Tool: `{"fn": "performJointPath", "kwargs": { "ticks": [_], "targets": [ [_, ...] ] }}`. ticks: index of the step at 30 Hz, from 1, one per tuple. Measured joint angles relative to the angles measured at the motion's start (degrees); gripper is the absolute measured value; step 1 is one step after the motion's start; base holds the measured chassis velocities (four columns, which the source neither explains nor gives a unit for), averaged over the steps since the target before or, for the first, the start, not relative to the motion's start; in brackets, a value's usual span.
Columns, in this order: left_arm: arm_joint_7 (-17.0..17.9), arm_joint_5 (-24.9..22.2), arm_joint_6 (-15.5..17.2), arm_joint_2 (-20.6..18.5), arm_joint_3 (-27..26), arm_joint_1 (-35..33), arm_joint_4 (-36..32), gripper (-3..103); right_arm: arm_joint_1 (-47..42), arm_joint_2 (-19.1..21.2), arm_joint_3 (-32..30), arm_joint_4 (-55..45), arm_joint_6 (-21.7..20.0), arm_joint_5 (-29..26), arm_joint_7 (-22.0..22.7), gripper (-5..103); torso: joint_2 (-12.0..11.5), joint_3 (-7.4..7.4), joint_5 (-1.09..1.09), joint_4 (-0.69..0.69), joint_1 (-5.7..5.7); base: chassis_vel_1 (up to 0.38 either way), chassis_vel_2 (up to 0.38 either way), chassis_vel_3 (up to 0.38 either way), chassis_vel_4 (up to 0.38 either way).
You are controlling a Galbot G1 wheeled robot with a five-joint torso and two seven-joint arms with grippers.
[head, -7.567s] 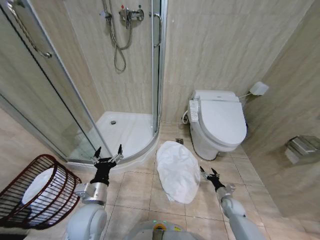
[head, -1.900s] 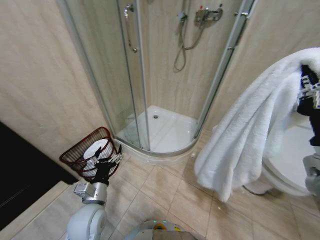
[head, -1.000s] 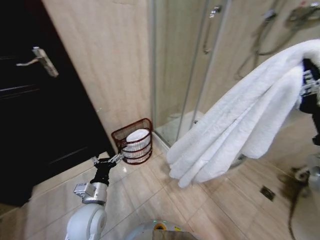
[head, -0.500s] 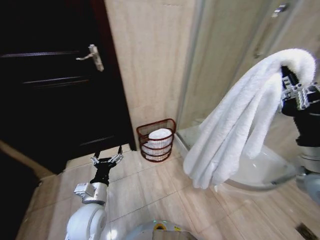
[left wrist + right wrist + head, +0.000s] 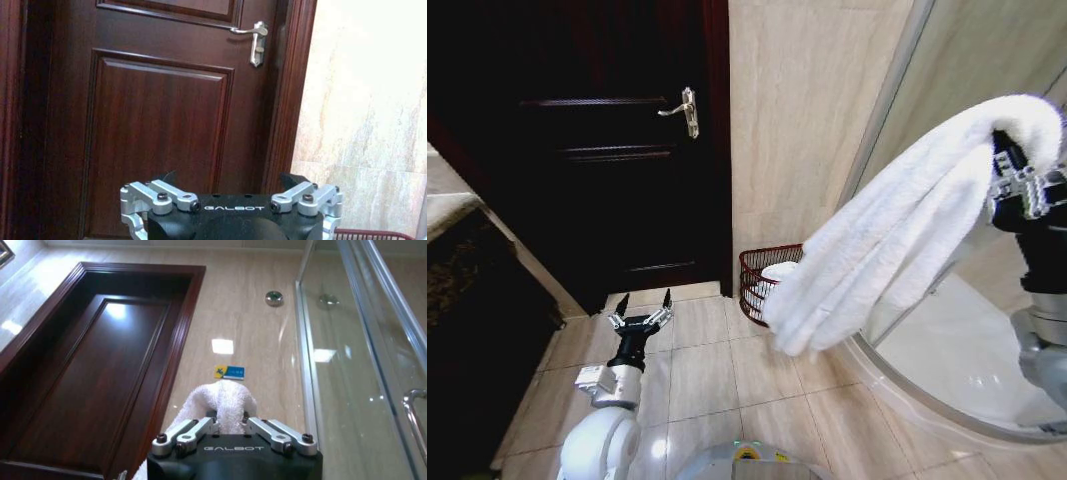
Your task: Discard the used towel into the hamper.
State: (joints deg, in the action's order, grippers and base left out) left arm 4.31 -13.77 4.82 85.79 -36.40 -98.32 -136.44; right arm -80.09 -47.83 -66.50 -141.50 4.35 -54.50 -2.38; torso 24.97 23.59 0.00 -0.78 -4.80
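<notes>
A large white towel [image 5: 897,235] hangs in the air from my right gripper [image 5: 1019,180], which is raised high at the right and shut on it. In the right wrist view a fold of the towel [image 5: 221,401] sticks up between the closed fingers. The dark red wire hamper [image 5: 756,280] stands on the floor against the beige wall, partly hidden behind the towel's lower end, with white cloth inside. My left gripper [image 5: 639,309] is held low at the left, open and holding nothing, well left of the hamper.
A dark wooden door [image 5: 617,140] with a metal handle [image 5: 682,108] is left of the hamper. The glass shower enclosure [image 5: 967,330] with its white tray is at the right. Tiled floor [image 5: 717,380] lies open between me and the hamper.
The camera has turned left, so the door and hamper have slid right in view. The towel stays held in the right gripper. The left arm keeps its pose.
</notes>
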Motion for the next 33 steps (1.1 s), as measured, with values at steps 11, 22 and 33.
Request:
{"fn": "performJointPath", "kwargs": {
  "ticks": [11,22,33],
  "targets": [
    [0.0,0.0,0.0,0.0,0.0,0.0,0.0,100,-0.12,-0.31,0.51,-0.02,0.15,0.3,-0.26,10,2.29,1.34,0.0,0.03,-0.95,0.0,0.0,0.0,0.0],
    [0.0,0.0,0.0,0.0,0.0,0.0,0.0,100,-0.2,-0.13,-0.31,-0.02,0.32,0.2,-0.31,10,5.32,3.1,0.0,0.03,-2.21,0.0,0.0,0.0,0.0],
    [0.0,0.0,0.0,0.0,0.0,0.0,0.0,100,-0.35,0.04,-0.9,0.0,0.38,0.17,-0.31,10,7.9,4.61,0.0,0.03,-3.28,0.0,0.0,0.0,0.0]
  ]
}}
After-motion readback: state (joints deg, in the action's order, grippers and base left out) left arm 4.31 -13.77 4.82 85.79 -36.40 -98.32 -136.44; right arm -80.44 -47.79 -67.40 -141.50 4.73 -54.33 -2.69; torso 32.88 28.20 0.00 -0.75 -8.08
